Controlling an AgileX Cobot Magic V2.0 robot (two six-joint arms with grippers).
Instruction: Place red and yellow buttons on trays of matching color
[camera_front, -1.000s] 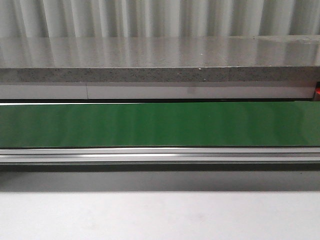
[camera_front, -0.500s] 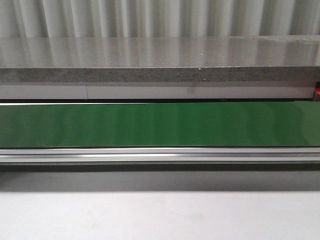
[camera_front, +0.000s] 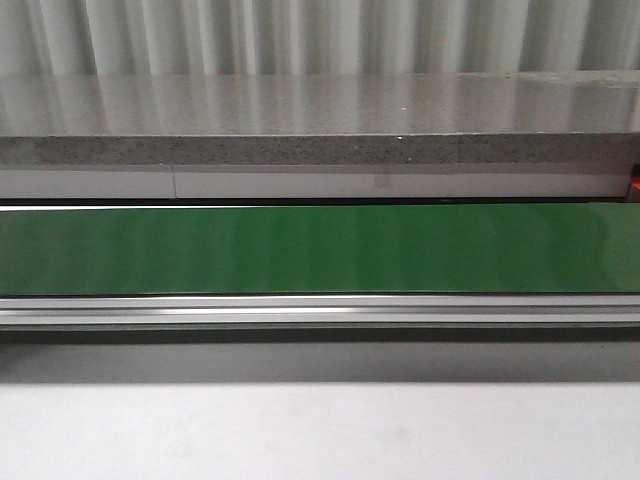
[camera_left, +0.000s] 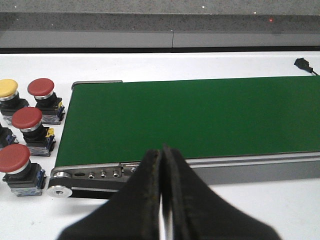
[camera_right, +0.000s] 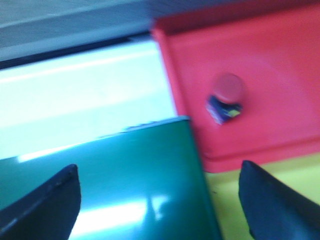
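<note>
Corrugated grey sheeting (camera_front: 320, 35) backs my front view, with a speckled stone ledge (camera_front: 320, 120) under it. Below that the green conveyor belt (camera_front: 320, 248) runs straight across from 9 to 3 o'clock, edged on the near side by an aluminium rail (camera_front: 320, 310), and white table (camera_front: 320, 430) fills the 6 o'clock strip. I see neither arm and no buttons from this camera.

On my left wrist camera, the left gripper (camera_left: 161, 200) sits low in the picture with its two dark fingers pressed together, only a thin slit between them and nothing in it. Past the tips lies the belt's green surface. Off the end of the belt, toward 9 o'clock, buttons stand on the white table: a yellow button (camera_left: 7, 88) farthest out, and three red buttons (camera_left: 26, 118) beside and nearer than it, all upright on their dark bases.

My right wrist camera is blurred. The right gripper (camera_right: 160, 200) is spread wide, its fingers at opposite lower corners, holding nothing. Ahead at about 1 o'clock a red tray (camera_right: 280, 65) carries one red button (camera_right: 227, 92), tipped over I think. A yellow tray (camera_right: 225, 205) sits just beside the red one, against the belt's end.
</note>
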